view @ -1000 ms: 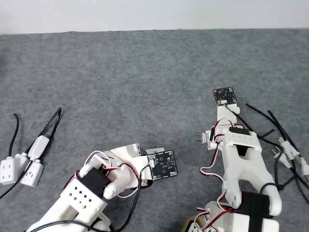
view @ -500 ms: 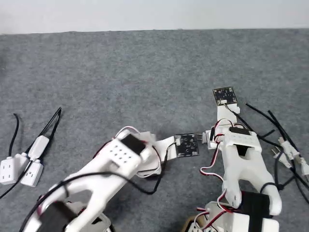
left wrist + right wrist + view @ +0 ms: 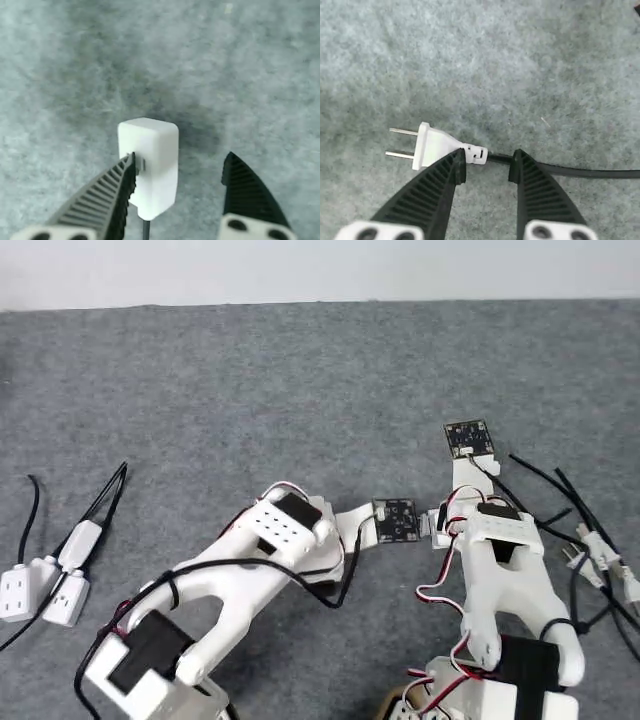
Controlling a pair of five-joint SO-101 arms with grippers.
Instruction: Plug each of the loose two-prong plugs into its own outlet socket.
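The right gripper [image 3: 488, 159], narrowly parted, straddles the cord [image 3: 570, 172] behind a plug [image 3: 432, 146] on the grey mat [image 3: 300, 390]. The left gripper [image 3: 180, 165] gapes wide, one finger [image 3: 115, 190] touching a white socket [image 3: 148, 165]. More sockets [image 3: 40, 590] lie at eight o'clock, and a white wall [image 3: 300, 270] runs along twelve.

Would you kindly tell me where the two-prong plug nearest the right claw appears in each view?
High view: two-prong plug centre-right, between the arms' wrists.
Right wrist view: on the carpet at the right claw's tips.
Left wrist view: carpet, with a white corded block.
Shared landmark: the grey carpet.
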